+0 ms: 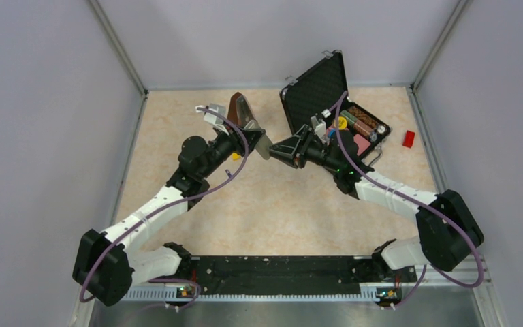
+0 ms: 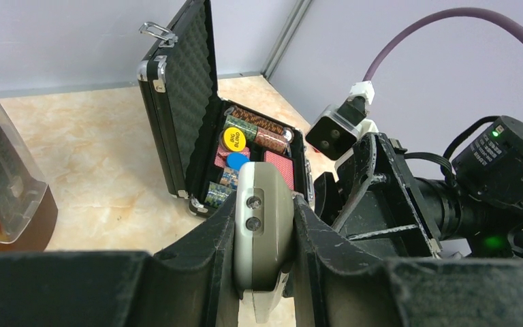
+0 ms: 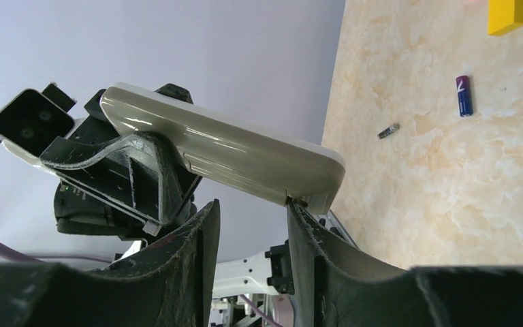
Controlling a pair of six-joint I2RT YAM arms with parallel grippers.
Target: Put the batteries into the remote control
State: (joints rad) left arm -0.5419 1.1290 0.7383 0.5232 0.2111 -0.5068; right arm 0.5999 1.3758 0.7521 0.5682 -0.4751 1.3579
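My left gripper is shut on the remote control and holds it edge-on above the table, grey back to the right. In the top view the remote sits between the left gripper and the right gripper. My right gripper is open and empty just under the remote. Its right fingertip touches the remote's end by a seam. A bluish-purple battery and a tiny dark grey cylinder lie on the table.
An open black case with chips and cards stands at the back right, close behind the right gripper. A brown box with a clear lid stands behind the left gripper. A red block lies at the right and a yellow block near the batteries.
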